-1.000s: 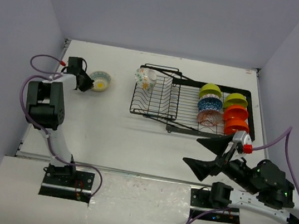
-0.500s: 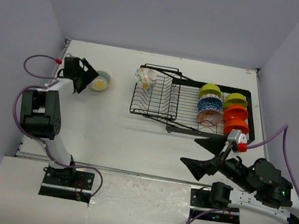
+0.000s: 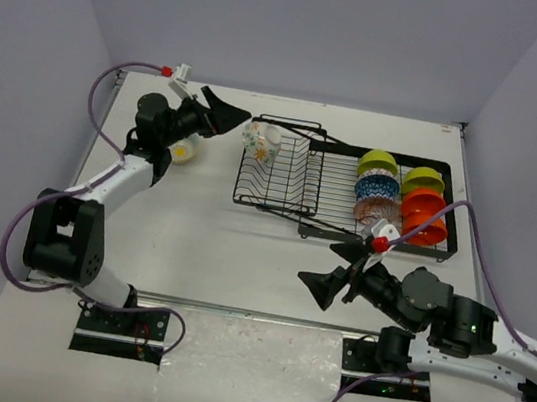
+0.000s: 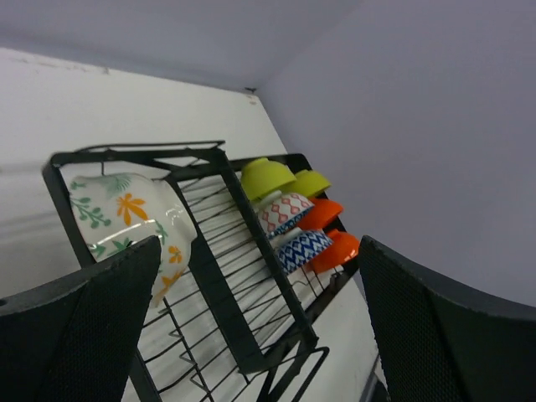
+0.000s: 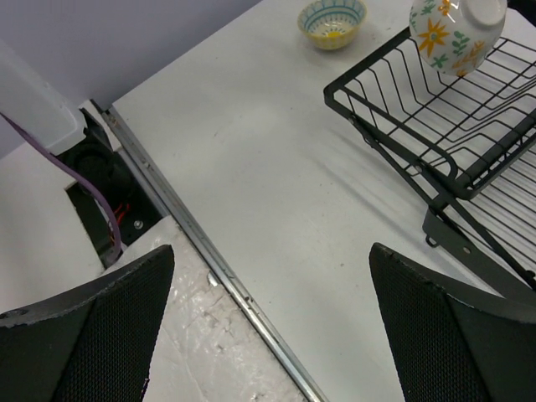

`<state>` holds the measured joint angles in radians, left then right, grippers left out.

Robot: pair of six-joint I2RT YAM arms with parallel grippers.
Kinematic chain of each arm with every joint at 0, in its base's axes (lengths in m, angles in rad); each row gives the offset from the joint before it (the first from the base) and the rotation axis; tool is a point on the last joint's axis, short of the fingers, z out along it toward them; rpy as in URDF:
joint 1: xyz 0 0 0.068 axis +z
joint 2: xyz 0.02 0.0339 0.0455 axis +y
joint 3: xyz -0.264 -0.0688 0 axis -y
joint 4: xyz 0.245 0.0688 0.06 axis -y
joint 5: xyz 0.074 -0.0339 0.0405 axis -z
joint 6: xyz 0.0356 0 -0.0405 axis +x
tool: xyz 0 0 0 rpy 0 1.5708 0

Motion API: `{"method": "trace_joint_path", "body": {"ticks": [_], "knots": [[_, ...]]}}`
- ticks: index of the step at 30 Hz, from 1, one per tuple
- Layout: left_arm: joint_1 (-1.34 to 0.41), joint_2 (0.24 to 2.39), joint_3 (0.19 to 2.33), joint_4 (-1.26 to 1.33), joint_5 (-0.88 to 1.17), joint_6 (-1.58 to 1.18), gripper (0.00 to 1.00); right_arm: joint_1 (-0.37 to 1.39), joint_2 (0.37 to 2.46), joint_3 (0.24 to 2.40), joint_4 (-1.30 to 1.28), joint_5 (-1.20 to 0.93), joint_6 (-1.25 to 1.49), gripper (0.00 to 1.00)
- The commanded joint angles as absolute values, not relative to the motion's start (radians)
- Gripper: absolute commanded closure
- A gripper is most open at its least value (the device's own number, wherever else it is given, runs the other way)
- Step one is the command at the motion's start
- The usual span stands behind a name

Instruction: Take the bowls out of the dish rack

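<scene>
Seen from above, the left arm (image 3: 154,128) covers part of the yellow-lined bowl (image 3: 185,154) near the far left corner of the bench (image 3: 192,240); the rest shows. The right arm (image 3: 470,337) runs off the right edge. From the left wrist, a finger (image 4: 84,335) of the left hand (image 4: 260,247) hides the lower side of the floral bowl (image 4: 126,209), and the near end of the dish rack (image 4: 272,260) leaves the bottom edge. From the right wrist, the top edge cuts that bowl and the right edge cuts the rack.

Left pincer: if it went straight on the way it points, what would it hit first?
Probably the floral bowl leaning at the left end of the dish rack, or its wire frame beside it; the open left pincer faces both, nothing between. Depth is unclear.
</scene>
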<state>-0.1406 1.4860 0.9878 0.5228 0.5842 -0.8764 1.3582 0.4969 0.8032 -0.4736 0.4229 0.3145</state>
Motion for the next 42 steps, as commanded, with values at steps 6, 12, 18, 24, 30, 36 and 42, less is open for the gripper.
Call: {"method": "trace_joint_path", "body": {"ticks": [6,12,18,24,30,36,42], "knots": [[-0.164,1.594,0.934,0.723,0.709,-0.957,0.00,1.353,0.572,0.792,-0.390,0.359,0.376,0.01],[-0.164,1.644,0.920,0.686,0.635,-0.963,0.00,1.241,0.583,0.743,-0.327,0.277,0.379,0.01],[-0.164,1.701,0.939,0.698,0.626,-0.979,0.00,1.166,0.566,0.709,-0.290,0.227,0.379,0.01],[-0.163,1.746,0.976,0.710,0.643,-0.985,0.02,1.163,0.542,0.696,-0.290,0.232,0.371,0.01],[-0.153,1.808,0.999,0.750,0.666,-1.023,0.07,1.163,0.543,0.716,-0.299,0.206,0.370,0.01],[-0.146,1.839,0.992,0.865,0.716,-1.084,0.15,1.164,0.552,0.739,-0.311,0.186,0.359,0.01],[-0.138,1.864,0.974,0.969,0.747,-1.149,0.21,1.163,0.571,0.739,-0.313,0.181,0.357,0.01]]}}
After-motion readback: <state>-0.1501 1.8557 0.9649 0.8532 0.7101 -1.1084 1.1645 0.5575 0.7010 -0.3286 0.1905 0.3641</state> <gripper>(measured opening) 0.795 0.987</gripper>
